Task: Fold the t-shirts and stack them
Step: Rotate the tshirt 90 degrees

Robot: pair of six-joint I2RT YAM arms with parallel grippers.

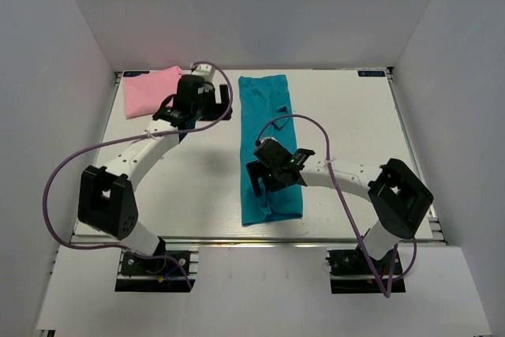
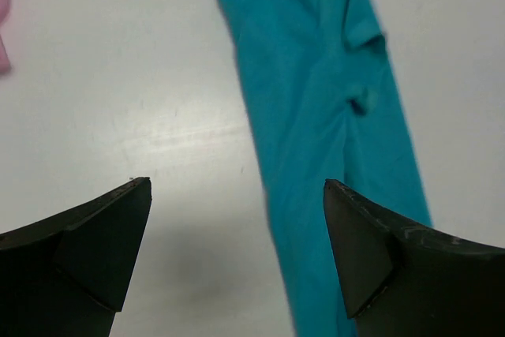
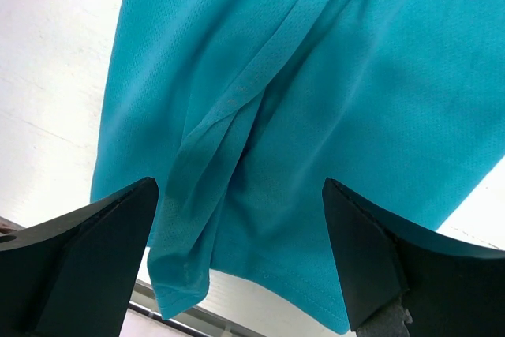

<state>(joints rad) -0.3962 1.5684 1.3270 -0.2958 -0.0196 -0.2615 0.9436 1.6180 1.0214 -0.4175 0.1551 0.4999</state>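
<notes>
A teal t-shirt (image 1: 268, 147) lies folded into a long narrow strip down the middle of the white table. A pink t-shirt (image 1: 150, 91) lies folded at the far left corner. My left gripper (image 1: 223, 102) is open and empty, above the table just left of the strip's far end; in its wrist view (image 2: 237, 195) the teal strip (image 2: 331, 116) runs under its right finger. My right gripper (image 1: 260, 183) is open and empty above the strip's near end; its wrist view (image 3: 237, 187) shows the teal hem (image 3: 260, 219) between the fingers, not gripped.
The table's near edge (image 1: 252, 241) lies just beyond the teal strip's end, and shows in the right wrist view (image 3: 237, 305). White walls enclose the table on three sides. Purple cables loop from both arms.
</notes>
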